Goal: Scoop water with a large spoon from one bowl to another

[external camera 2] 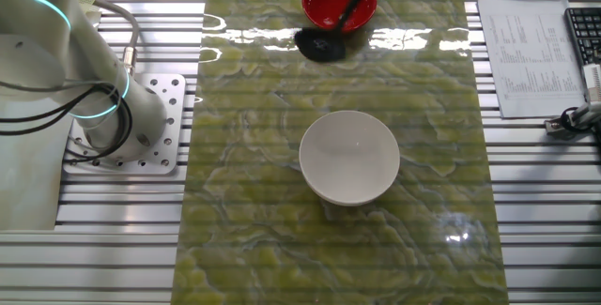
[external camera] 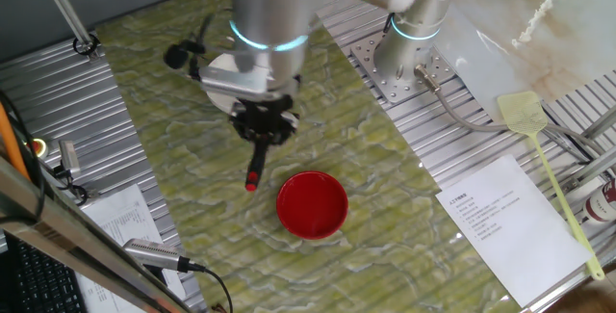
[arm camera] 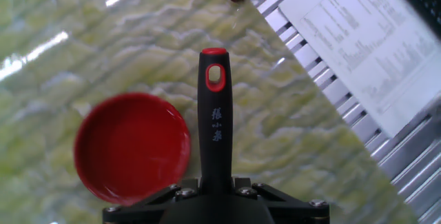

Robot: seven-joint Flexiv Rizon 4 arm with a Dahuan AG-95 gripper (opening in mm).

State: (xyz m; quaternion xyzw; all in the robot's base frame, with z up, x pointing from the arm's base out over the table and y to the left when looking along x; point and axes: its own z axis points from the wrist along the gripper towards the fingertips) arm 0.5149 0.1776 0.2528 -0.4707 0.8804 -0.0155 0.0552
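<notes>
green marbled tabletop (external camera 2: 244,202) | gripper (arm camera: 215,186) clamped on large spoon (arm camera: 214,124) handle, scoop seen top centre, other fixed view | white bowl (external camera 2: 349,157) at frame centre there, below scoop | red bowl (external camera 2: 339,1) just above scoop

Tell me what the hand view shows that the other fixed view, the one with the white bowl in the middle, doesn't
Only the hand view shows the gripper clamped on the ladle's handle, with white characters printed on it and a red-rimmed hanging hole at the tip. Only the other fixed view shows the white bowl, the ladle's round scoop hanging beside the red bowl, and the arm's base. Both show the red bowl, the green marbled mat and a printed sheet.
</notes>
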